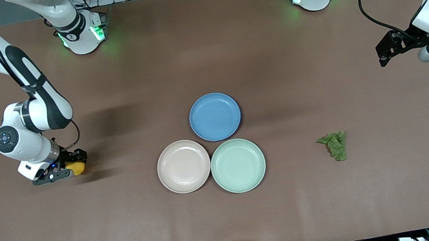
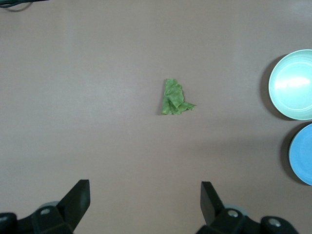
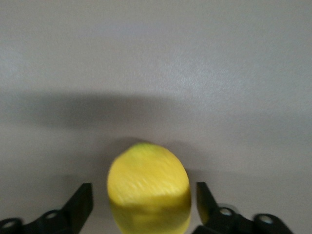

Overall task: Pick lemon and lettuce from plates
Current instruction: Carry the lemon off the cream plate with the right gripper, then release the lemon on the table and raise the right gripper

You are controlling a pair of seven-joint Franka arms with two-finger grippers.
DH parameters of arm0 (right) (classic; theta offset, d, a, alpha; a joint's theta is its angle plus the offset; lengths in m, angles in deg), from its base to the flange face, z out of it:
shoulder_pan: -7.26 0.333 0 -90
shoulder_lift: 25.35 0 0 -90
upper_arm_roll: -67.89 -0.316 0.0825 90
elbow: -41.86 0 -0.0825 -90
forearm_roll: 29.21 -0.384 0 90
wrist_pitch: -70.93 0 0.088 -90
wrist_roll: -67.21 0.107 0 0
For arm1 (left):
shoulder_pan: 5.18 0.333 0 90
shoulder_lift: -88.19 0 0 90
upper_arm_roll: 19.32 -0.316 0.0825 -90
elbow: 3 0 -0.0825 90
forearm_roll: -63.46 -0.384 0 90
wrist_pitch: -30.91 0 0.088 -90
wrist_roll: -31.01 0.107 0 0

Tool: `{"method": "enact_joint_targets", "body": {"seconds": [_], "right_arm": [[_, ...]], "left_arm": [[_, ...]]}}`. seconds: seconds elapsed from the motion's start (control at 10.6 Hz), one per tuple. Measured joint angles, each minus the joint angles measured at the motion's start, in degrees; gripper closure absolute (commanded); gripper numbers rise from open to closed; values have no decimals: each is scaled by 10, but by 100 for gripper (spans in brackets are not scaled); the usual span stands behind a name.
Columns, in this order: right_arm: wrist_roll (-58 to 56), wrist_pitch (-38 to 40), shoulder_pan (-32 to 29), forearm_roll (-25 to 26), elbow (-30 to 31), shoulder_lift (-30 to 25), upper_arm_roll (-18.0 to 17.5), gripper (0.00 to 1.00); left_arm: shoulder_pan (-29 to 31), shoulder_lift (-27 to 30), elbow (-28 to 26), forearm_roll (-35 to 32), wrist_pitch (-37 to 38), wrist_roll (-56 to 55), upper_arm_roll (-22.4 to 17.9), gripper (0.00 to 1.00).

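We see the right tool (image 1: 71, 167) low at the table's (image 1: 232, 223) right-arm end, fingers parted around the lemon (image 1: 76, 168), gaps showing. The left tool (image 2: 145, 207) hangs wide over the lettuce (image 1: 335, 145), which lies at three o'clock from the empty plates (image 1: 187, 185).

1. Three plates, beige-pink plate (image 1: 183, 166), green plate (image 1: 238, 165) and blue plate (image 1: 214, 116), cluster touching mid-table.
2. The lettuce (image 1: 335, 145) lies alone, bare table (image 1: 202, 52) all around it.
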Motion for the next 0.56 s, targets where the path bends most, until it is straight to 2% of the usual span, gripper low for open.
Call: {"method": "enact_joint_targets", "body": {"seconds": [0.19, 0.56], "right_arm": [[0, 28, 0, 0, -16, -9, 0, 0], [0, 215, 0, -1, -123, -40, 1, 0]], "left_arm": [[0, 0, -2, 0, 0, 0, 0, 0], [1, 0, -2, 0, 0, 0, 0, 0]]}}
